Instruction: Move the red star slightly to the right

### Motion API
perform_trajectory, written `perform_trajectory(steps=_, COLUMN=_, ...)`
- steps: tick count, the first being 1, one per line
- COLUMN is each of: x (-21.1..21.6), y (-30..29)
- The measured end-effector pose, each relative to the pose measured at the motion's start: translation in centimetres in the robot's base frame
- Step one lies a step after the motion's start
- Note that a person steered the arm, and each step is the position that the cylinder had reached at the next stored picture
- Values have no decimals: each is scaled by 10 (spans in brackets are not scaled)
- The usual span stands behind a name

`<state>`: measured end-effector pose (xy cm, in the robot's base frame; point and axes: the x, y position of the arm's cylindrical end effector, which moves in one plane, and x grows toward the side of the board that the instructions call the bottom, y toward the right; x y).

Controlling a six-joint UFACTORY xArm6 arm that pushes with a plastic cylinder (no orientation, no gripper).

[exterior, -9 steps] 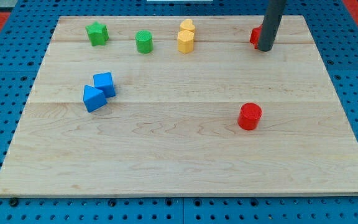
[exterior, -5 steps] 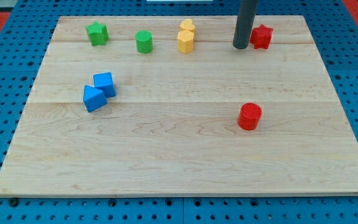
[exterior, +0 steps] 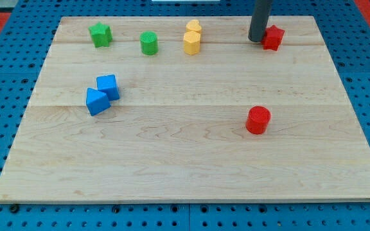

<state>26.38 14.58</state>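
Note:
The red star (exterior: 273, 37) lies near the top right of the wooden board (exterior: 185, 160). My dark rod comes down from the view's top, and my tip (exterior: 256, 40) rests on the board right against the star's left side. The rod hides a small part of the star's left edge.
A red cylinder (exterior: 258, 120) sits below the star at mid right. Two yellow blocks (exterior: 192, 36) stand together left of my tip. A green cylinder (exterior: 148, 43) and a green star (exterior: 99, 34) lie along the top. Two blue blocks (exterior: 102, 94) sit at the left.
My tip went from the star's front to its left side, then moved right and up against it. The star has barely shifted.

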Motion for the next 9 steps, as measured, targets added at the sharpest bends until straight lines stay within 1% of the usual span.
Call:
perform_trajectory(steps=1, x=2, y=0)
perform_trajectory(steps=2, x=39, y=0)
perform_trajectory(steps=3, x=52, y=0)
perform_trajectory(steps=5, x=50, y=9)
perform_trajectory(steps=9, x=50, y=1)
